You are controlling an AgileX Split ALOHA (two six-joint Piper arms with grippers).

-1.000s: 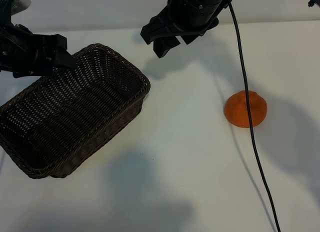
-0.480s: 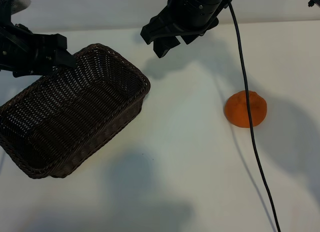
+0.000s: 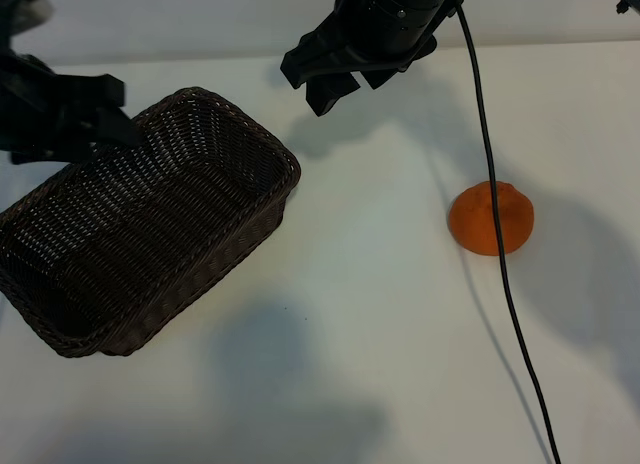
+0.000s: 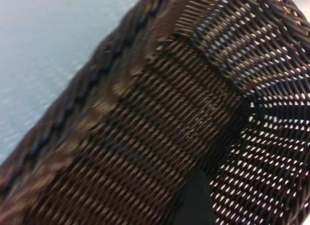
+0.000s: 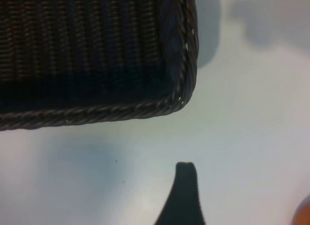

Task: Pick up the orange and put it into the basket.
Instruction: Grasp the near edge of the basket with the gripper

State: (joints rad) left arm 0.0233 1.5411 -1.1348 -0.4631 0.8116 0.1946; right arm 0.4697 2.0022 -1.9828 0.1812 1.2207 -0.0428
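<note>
The orange point(image 3: 478, 219) lies on the white table at the right, and a sliver of the orange point(image 5: 305, 214) shows at the edge of the right wrist view. The dark brown wicker basket point(image 3: 215, 109) sits at the left, empty. My right gripper point(image 3: 308, 87) hangs open above the table at the back, between basket and orange and well away from the fruit; one of its fingers point(image 5: 184, 196) shows over bare table near the basket's corner point(image 5: 186, 89). My left gripper point(image 3: 120, 109) is open over the basket's far left rim, with woven wall point(image 4: 145, 113) filling its wrist view.
A black cable point(image 3: 487, 164) runs from the right arm down the table and crosses in front of the orange. Bare white tabletop point(image 3: 370, 284) spreads between basket and orange and along the near side.
My left gripper has shifted slightly to the left along the basket's rim. The right gripper, the basket and the orange have not moved.
</note>
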